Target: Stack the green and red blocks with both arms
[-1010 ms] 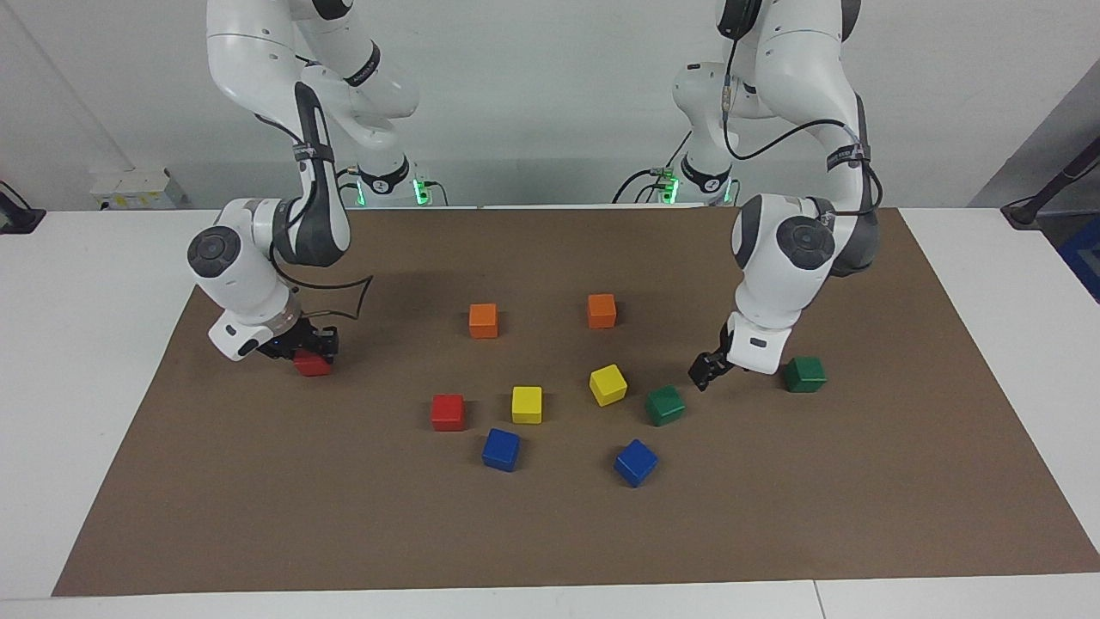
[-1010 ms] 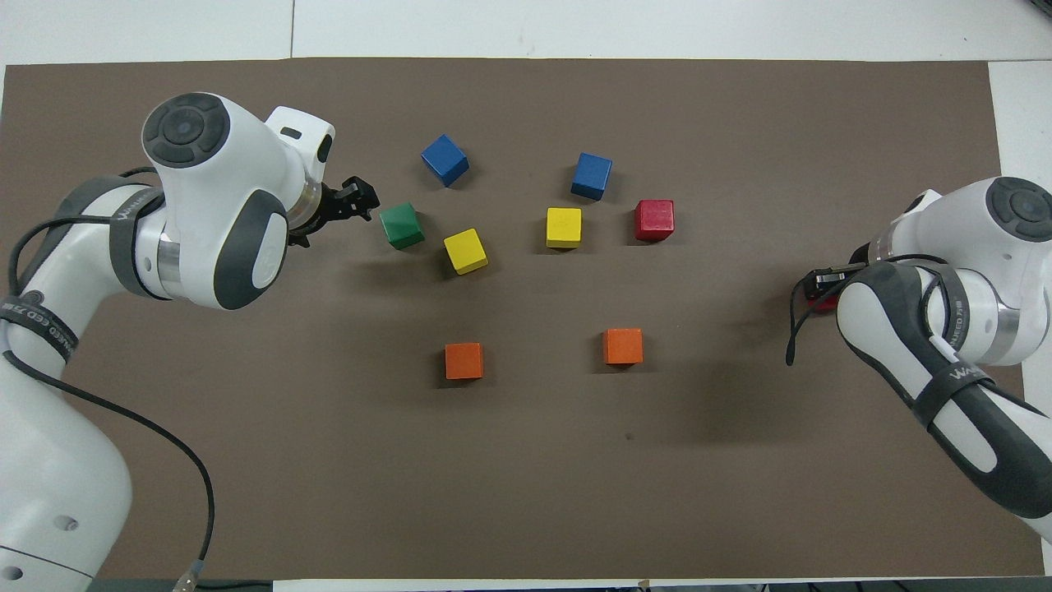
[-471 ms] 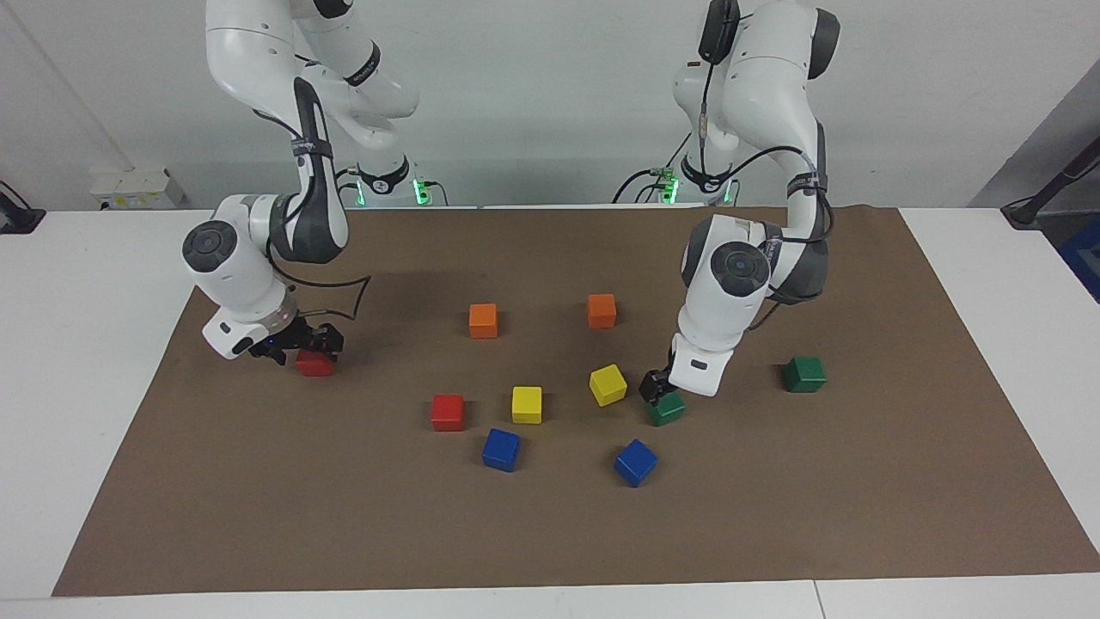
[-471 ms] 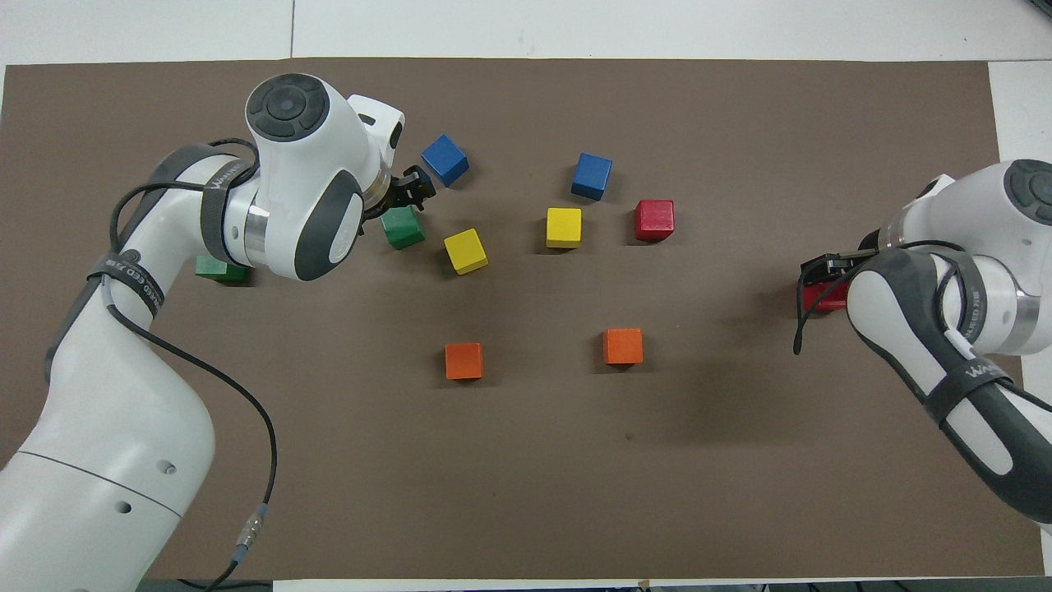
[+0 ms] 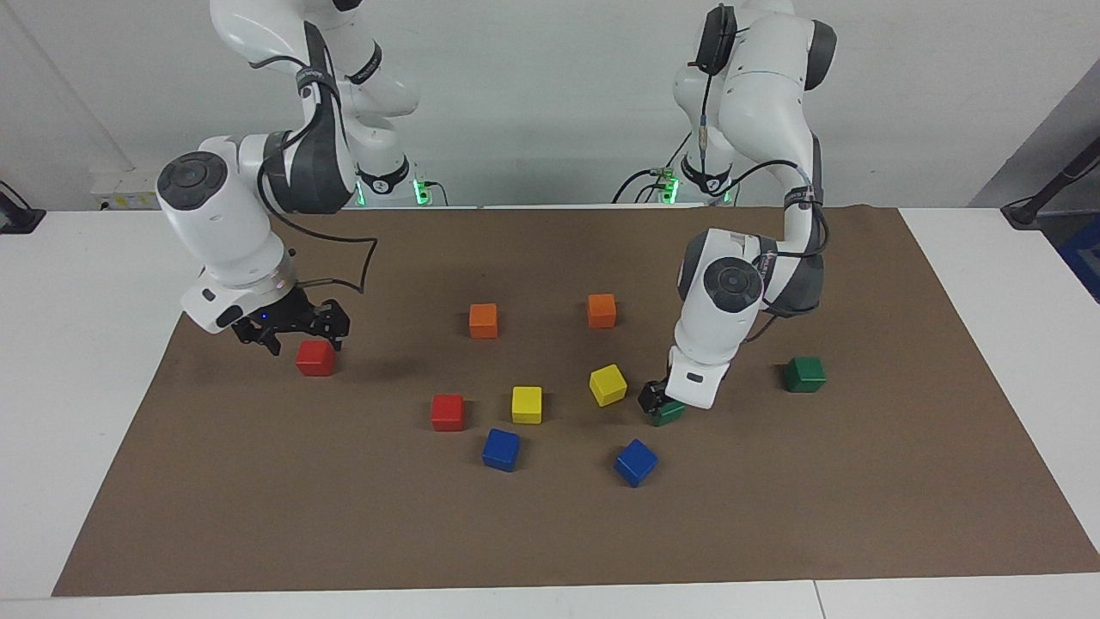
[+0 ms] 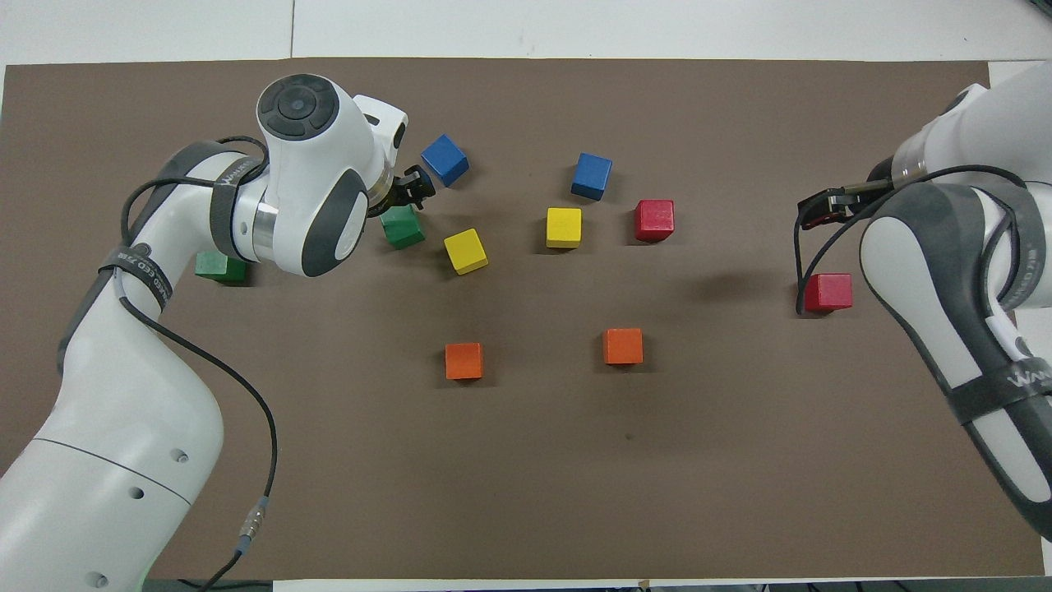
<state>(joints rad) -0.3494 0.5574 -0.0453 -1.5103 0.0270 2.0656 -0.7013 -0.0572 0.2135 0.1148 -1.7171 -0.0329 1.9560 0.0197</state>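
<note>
Green block (image 5: 666,413) beside yellow cube (image 5: 608,384).

Right gripper up, left gripper down.
We see the right gripper (image 5: 296,331) lifted off its red block (image 5: 314,358), fingers spread; the left gripper (image 5: 655,397) has lowered to just above the green block (image 5: 667,414).

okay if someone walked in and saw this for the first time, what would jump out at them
Ten coloured cubes dot a brown mat. The left gripper is just above a green cube beside a yellow cube. The right gripper hangs open above a red cube at its end of the mat.
</note>
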